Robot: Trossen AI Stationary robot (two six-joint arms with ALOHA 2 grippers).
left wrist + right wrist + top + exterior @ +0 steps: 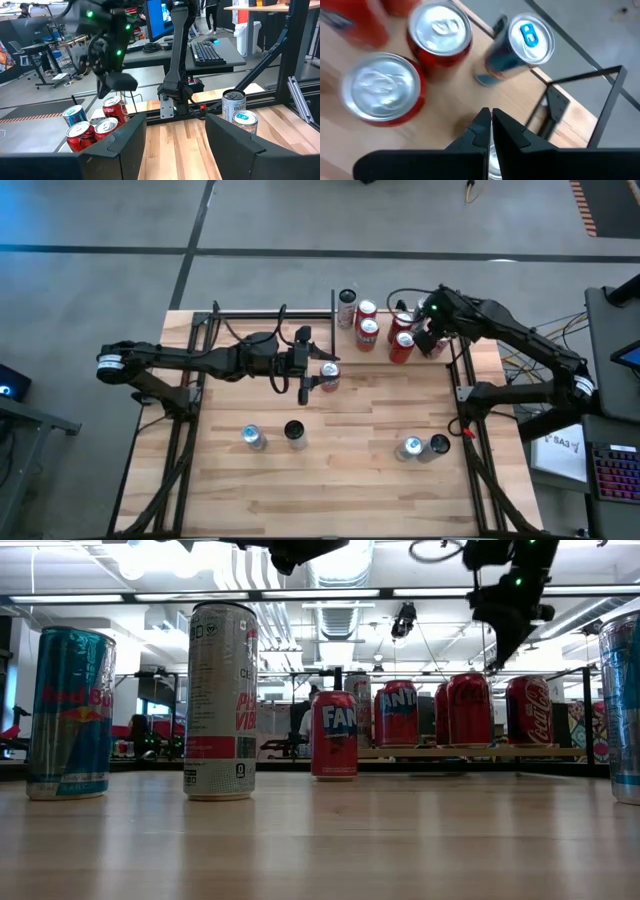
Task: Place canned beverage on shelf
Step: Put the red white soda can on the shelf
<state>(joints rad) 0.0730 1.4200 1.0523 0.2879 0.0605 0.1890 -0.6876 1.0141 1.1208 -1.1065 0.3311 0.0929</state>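
Left fingers [125, 137] half open and empty, with the Fanta can [328, 376] unheld just beyond them at the centre of the high view.

You have the left gripper [304, 368] raised well above the tabletop; the low view shows the can standing on the wood at mid-frame, in front of the shelf [420, 752]. For the pick, I judge you need to drop straight down with a finger on each side of the can and close only once both flank its body, so it does not tip. The left arm reaches in level from the left edge. Farther off, at upper right, the right gripper [426, 330] hangs pinched shut and empty over the shelf's red cans [385, 90].
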